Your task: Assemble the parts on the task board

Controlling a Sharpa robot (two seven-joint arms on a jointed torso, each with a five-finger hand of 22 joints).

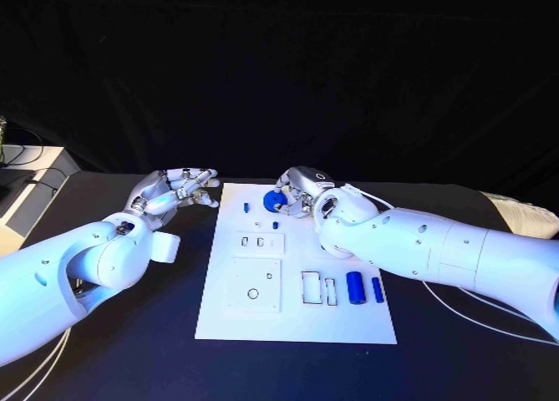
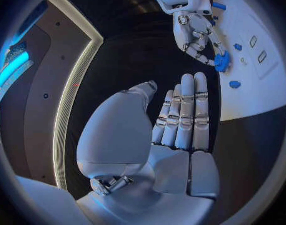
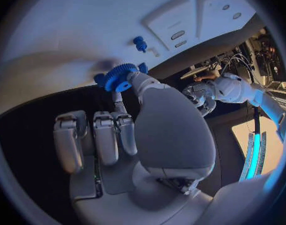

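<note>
Right now the right robot hand (image 1: 306,189) sits over the far end of the white task board (image 1: 296,322), pinching a blue toothed gear (image 1: 274,200) between thumb and a fingertip; the right wrist view shows the gear (image 3: 120,77) clamped at the fingertips, with the other fingers (image 3: 105,135) curled in beside it, just above the board's surface. The left robot hand (image 1: 170,194) hovers over the black table (image 1: 134,351) just beside the board's far left corner, holding nothing; in its own wrist view the fingers (image 2: 183,115) lie straight and close together, the thumb standing apart, palm open (image 2: 174,165). That same view catches the right robot hand (image 2: 196,35) with the gear (image 2: 222,61) at the board's edge. On the board, a small blue peg (image 1: 246,205) stands near the far left corner, and another small blue piece (image 1: 276,224) lies just in front of the gear. Toward the near right of the board two blue cylinders lie side by side, a thicker one (image 1: 354,287) and a thinner one (image 1: 377,289), next to two open rectangular slots (image 1: 312,286). A raised white plate with holes (image 1: 254,285) sits left of the slots.
</note>
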